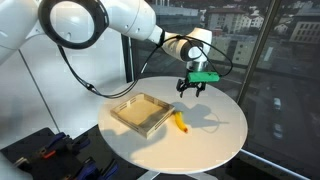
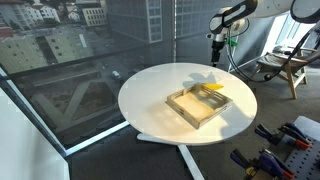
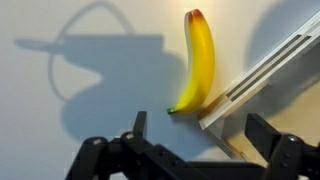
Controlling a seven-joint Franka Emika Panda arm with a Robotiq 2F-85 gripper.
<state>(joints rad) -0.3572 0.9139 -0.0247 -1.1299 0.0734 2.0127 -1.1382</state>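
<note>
- The gripper (image 1: 192, 88) hung in the air above the round white table (image 1: 215, 135), with its two fingers spread wide and nothing between them.
- In the wrist view the gripper (image 3: 200, 138) looked straight down, and both dark fingers (image 3: 140, 124) stood well apart with bare tabletop showing between them.
- The banana (image 1: 180, 121) lay flat on the table below the gripper and was not touched by it.
- In the wrist view the banana (image 3: 198, 60) lay lengthwise, its stem end nearest the fingers and its brown tip pointing away.
- A shallow square wooden tray (image 1: 125, 118) sat near the middle of the table, and the banana lay just beside one of its edges, outside it.
- In an exterior view the banana (image 2: 211, 88) appeared at the far side of the tray (image 2: 185, 108).
- The arm's shadow (image 3: 100, 60) fell on the white top beside the banana.
- Tall windows stood close behind the table, with city buildings (image 2: 60, 40) beyond them.
</note>
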